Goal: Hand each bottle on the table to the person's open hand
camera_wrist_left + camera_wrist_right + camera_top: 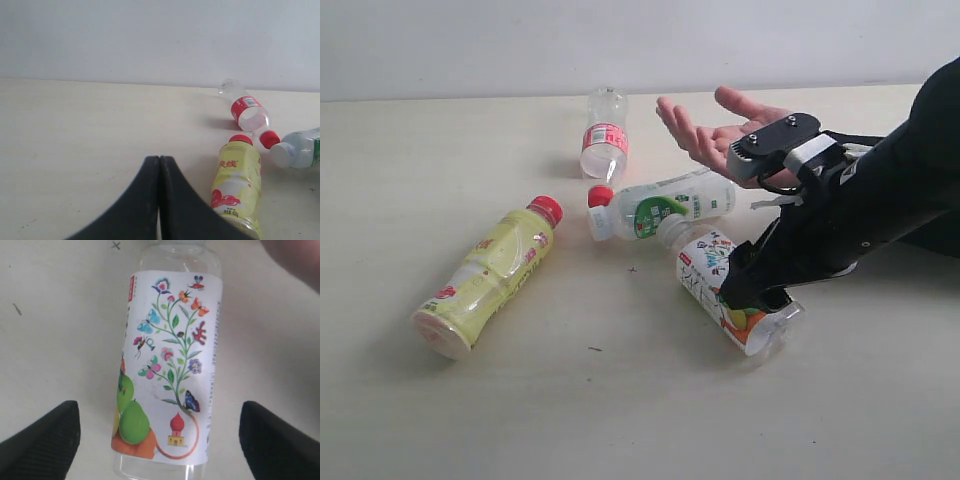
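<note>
- Layout: four bottles, all lying on their sides on pale beige counter, faint grain, a few dark specks.
- Far left of exterior view: yellow bottle, red cap pointing toward the middle group, well apart from the other three.
- Farthest back: small clear bottle, red label, red cap end toward the viewer and just beside the capped end of the next bottle; contact not discernible.
- Centre: green-white label bottle, white-capped end to the left, body running just behind the neck of the floral one, apparently touching.
- Front right: floral-fruit bottle, neck toward centre, base toward the near edge, directly under the right arm.
- Over that bottle: right gripper, jaws spread wide, one finger on each side of the lower body, strip of bare counter visible on both sides in the wrist view; no contact, no grip.
- Well above bare counter: left gripper, fingers pressed flat together, nothing between them; yellow bottle near, ahead of the tips.
- Behind the green-white label bottle: open hand, palm up, fingers spread, raised above the counter, partly overlapped by the wrist of the right arm.
</note>
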